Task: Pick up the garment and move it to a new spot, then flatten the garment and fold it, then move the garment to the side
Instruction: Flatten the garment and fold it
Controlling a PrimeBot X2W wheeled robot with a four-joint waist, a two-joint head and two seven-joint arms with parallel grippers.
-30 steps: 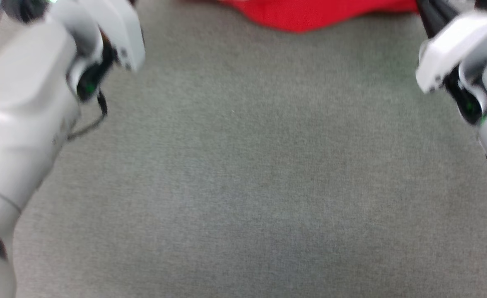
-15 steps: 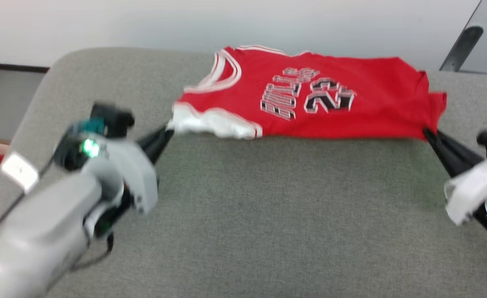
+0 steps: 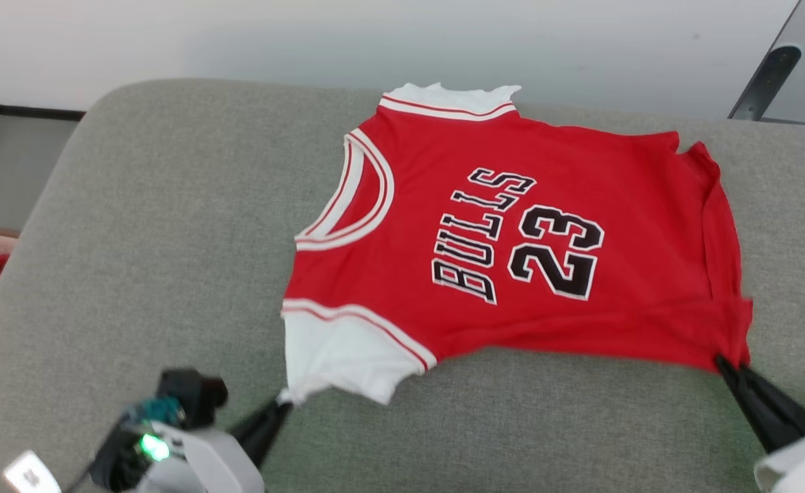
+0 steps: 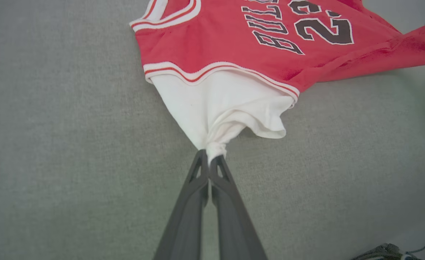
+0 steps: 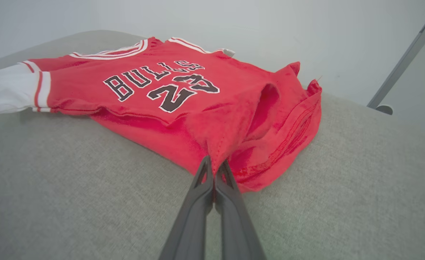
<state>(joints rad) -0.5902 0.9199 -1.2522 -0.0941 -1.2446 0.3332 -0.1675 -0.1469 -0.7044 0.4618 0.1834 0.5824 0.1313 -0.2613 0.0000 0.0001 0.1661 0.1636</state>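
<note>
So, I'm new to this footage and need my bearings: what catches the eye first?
The red jersey, spread lettering-up across the grey cushion, BULLS 23 in black. The left gripper is shut on the tip of its white sleeve at the near edge, and the right gripper is shut on a red hem corner at the opposite end.

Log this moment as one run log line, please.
garment: lettering up on grey cushion, hem end bunched | left gripper: shut on white sleeve | right gripper: shut on red hem corner
</note>
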